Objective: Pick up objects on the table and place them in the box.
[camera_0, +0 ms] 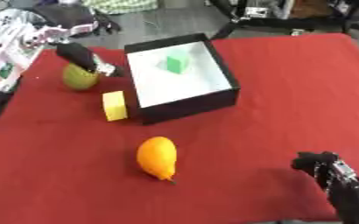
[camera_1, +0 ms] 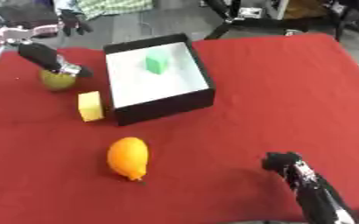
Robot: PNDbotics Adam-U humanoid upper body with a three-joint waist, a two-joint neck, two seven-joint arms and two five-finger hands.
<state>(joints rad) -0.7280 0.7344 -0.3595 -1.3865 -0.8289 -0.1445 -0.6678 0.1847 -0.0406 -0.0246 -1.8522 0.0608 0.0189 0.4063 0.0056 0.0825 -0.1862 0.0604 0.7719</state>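
Note:
A black box (camera_0: 190, 105) with a white floor stands at the table's back middle, and a green cube (camera_0: 176, 64) lies inside it. A yellow-green round fruit (camera_0: 78, 78) sits to the box's left. My left hand (camera_0: 98, 65) comes in from the upper left and lies over the fruit's top right side. A yellow block (camera_0: 114, 105) lies by the box's front left corner. An orange pear-shaped fruit (camera_0: 157, 156) lies nearer, in the middle. My right hand (camera_0: 319, 162) rests at the lower right, fingers up and relaxed, holding nothing.
A red cloth (camera_0: 290, 87) covers the table, with bare cloth right of the box. My left arm shows at the left edge. Chair legs and floor clutter lie beyond the far edge.

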